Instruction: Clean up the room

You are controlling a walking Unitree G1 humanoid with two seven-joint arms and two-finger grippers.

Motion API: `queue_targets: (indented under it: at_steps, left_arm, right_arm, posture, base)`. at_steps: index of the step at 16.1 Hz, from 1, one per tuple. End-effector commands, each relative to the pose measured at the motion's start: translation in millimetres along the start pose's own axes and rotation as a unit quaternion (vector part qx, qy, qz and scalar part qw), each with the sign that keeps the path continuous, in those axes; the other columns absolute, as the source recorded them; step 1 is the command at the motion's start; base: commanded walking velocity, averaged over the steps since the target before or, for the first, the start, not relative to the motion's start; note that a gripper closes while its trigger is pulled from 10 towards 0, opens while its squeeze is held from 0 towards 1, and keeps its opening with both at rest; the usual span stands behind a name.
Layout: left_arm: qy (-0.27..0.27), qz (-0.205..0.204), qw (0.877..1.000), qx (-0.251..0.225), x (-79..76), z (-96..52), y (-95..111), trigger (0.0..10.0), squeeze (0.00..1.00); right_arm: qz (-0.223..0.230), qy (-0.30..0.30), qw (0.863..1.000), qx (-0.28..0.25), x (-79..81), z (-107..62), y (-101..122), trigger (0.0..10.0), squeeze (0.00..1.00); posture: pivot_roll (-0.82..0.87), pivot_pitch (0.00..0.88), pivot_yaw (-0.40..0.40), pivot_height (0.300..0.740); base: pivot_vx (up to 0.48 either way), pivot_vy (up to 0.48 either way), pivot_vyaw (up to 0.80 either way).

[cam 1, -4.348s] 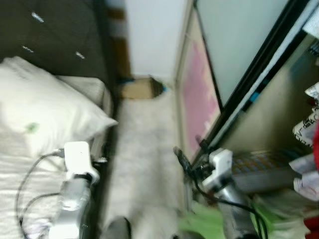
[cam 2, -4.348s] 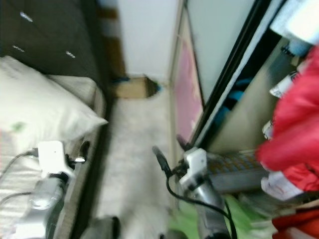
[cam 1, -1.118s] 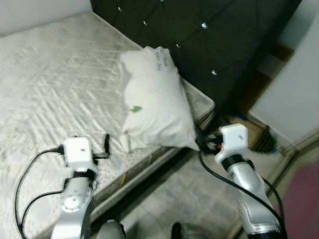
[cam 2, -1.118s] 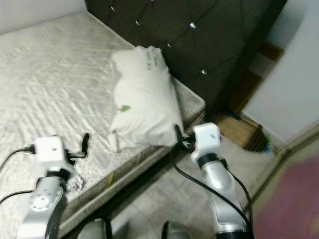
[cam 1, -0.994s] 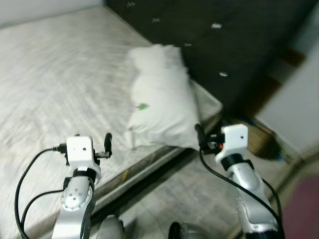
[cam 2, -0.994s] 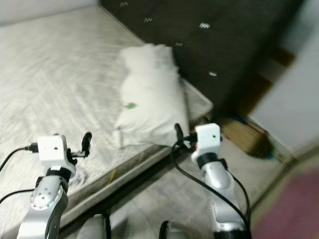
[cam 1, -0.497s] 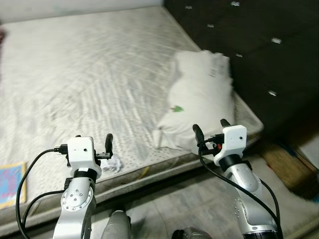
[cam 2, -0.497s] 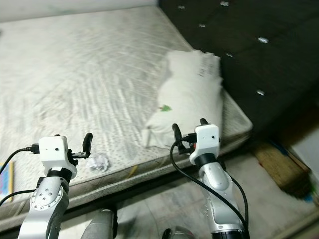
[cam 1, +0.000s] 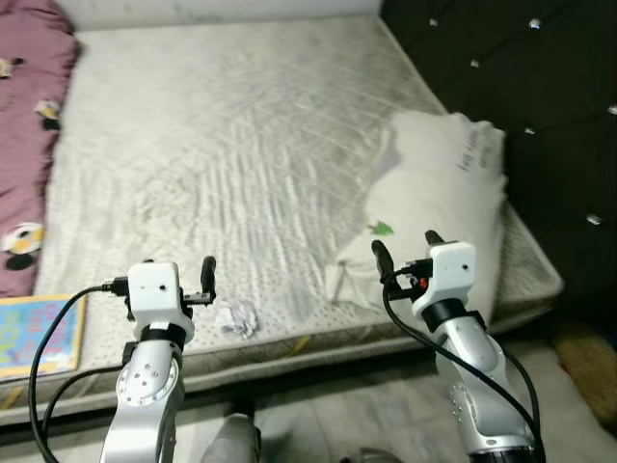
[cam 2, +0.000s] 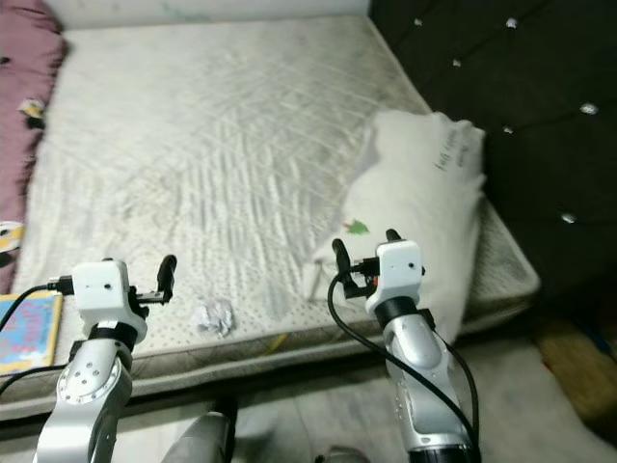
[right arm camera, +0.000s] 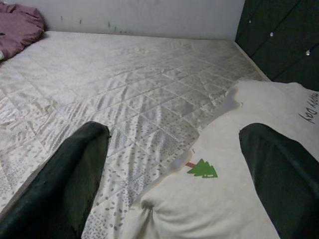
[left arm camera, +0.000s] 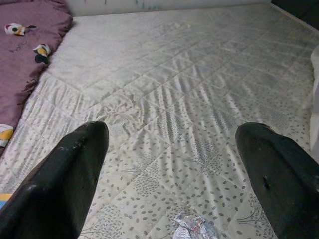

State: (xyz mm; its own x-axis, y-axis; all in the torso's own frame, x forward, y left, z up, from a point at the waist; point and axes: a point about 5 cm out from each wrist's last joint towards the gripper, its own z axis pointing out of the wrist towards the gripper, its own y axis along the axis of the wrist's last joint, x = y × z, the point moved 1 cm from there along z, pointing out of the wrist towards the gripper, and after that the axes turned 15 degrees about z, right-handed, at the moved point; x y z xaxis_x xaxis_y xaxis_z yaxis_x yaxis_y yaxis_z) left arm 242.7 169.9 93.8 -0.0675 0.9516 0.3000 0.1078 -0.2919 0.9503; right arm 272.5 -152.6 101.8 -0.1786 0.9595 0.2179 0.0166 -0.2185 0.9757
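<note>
Crumpled paper [cam 1: 236, 317] lies on the bed [cam 1: 241, 145] near its front edge, just ahead of the left end effector [left arm camera: 172, 169], whose fingers stand wide apart. Beside it on the bed, the right end effector [right arm camera: 174, 169], fingers also spread, hovers over the white pillow [cam 1: 443, 212].

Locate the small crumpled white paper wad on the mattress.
The crumpled white paper wad lies near the quilted mattress's front edge, just ahead of the left gripper, left of the white pillow.
</note>
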Motion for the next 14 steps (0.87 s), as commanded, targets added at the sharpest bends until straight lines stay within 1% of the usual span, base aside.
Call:
queue_targets:
  at_steps: [1,3,5,9,11,14]
  left_arm:
    - [-0.001,0.007,1.0,0.008,0.2,-0.8,-4.7,10.0,0.0]
    - [0.0,0.007,1.0,0.009,0.4,-0.7,-5.0,10.0,0.0]
    - [0.001,0.008,1.0,0.009,-0.4,-0.8,-5.2,10.0,0.0]
    - [0.009,0.008,1.0,0.011,-0.1,-0.3,-5.8,10.0,0.0]
    - [0.011,0.004,1.0,0.012,0.2,-0.8,-6.5,10.0,0.0]
    - [0.004,0.01,1.0,0.013,-0.5,-1.3,-7.2,10.0,0.0]
  right_arm:
    - [0.0,-0.006,1.0,-0.003,-2.3,-0.5,2.1,10.0,0.0]
    - [0.0,-0.007,1.0,-0.003,-2.5,-0.1,2.1,10.0,0.0]
    - [0.0,-0.009,1.0,-0.003,-3.0,0.4,2.2,10.0,0.0]
    - [0.007,-0.014,1.0,-0.006,-4.7,1.8,3.3,10.0,0.0]
    - [-0.001,-0.007,1.0,-0.006,-3.4,1.5,3.4,10.0,0.0]
    - [0.002,-0.01,1.0,-0.009,-1.6,2.0,2.6,10.0,0.0]
  posture:
    - [0.03,0.13,-0.075,0.74]
    - [0.03,0.131,-0.077,0.74]
    - [0.03,0.13,-0.079,0.74]
    - [0.03,0.13,-0.082,0.74]
    - [0.03,0.13,-0.084,0.74]
    - [0.03,0.132,-0.078,0.74]
  base:
    - [0.0,0.0,0.75]
    - [0.0,0.0,0.66]
    - [0.0,0.0,0.43]
    - [0.0,0.0,0.0]
    - [0.0,0.0,0.0]
    - [0.0,0.0,0.8]
